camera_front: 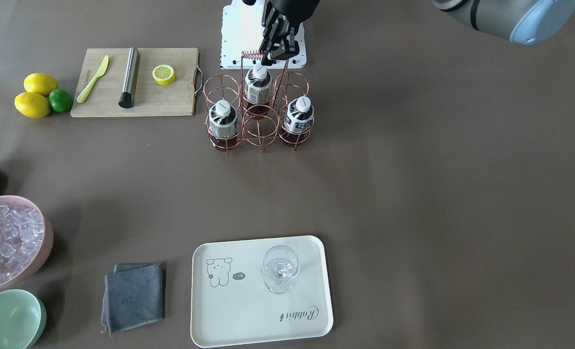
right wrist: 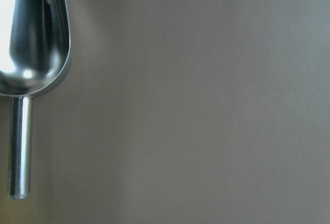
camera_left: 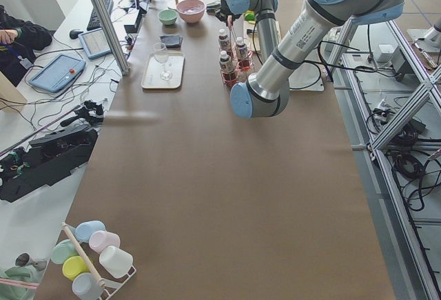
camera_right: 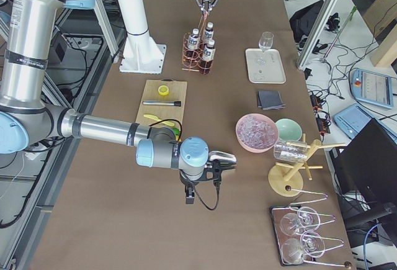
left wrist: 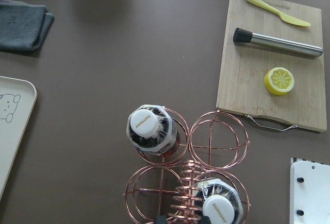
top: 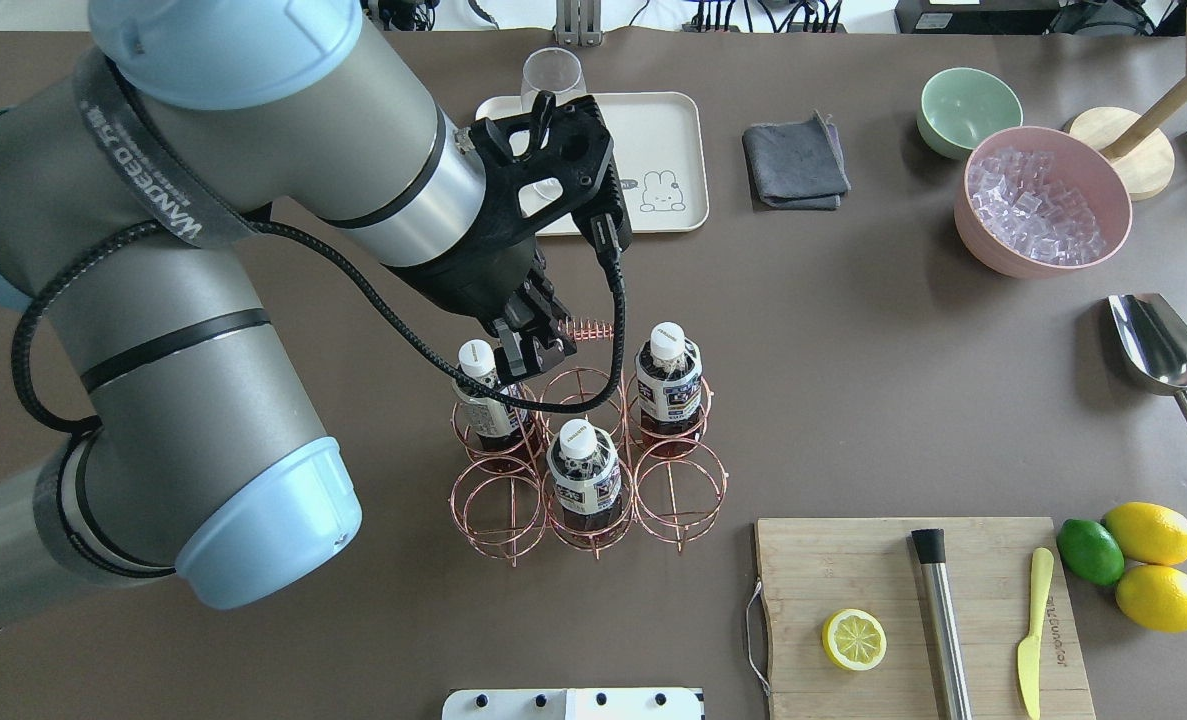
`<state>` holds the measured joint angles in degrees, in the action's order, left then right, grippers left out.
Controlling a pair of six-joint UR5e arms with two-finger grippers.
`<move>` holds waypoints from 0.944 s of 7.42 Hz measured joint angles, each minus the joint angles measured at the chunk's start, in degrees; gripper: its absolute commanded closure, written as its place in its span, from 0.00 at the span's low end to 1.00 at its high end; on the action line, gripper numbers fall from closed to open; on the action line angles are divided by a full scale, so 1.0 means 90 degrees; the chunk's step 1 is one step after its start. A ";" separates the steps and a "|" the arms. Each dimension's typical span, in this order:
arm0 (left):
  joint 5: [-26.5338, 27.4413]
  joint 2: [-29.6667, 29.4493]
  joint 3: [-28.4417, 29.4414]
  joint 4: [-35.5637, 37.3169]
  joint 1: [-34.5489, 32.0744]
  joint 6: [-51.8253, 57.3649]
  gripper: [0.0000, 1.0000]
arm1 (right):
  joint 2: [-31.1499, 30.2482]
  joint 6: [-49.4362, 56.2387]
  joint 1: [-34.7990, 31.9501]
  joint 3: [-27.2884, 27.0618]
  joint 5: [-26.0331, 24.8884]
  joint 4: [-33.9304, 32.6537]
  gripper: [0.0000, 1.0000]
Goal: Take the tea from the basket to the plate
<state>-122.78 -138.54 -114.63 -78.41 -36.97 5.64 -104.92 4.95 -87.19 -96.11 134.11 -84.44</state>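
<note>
Brown table (camera_front: pixel 413 194), aluminium frame posts (camera_left: pixel 103 17)

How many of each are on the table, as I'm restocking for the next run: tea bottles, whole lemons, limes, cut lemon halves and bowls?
Tea bottles: 3
Whole lemons: 2
Limes: 1
Lemon halves: 1
Bowls: 2 (one pink with ice, one mint green)
Total: 9
</note>
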 measured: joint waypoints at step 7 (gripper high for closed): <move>-0.0039 0.0198 -0.0078 -0.0008 -0.0189 0.0154 1.00 | 0.2097 -0.4026 0.1111 -0.0829 0.1231 -0.1885 0.00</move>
<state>-123.14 -136.76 -115.33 -78.48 -38.67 7.02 -86.05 -31.29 -77.19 -103.57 145.19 -101.40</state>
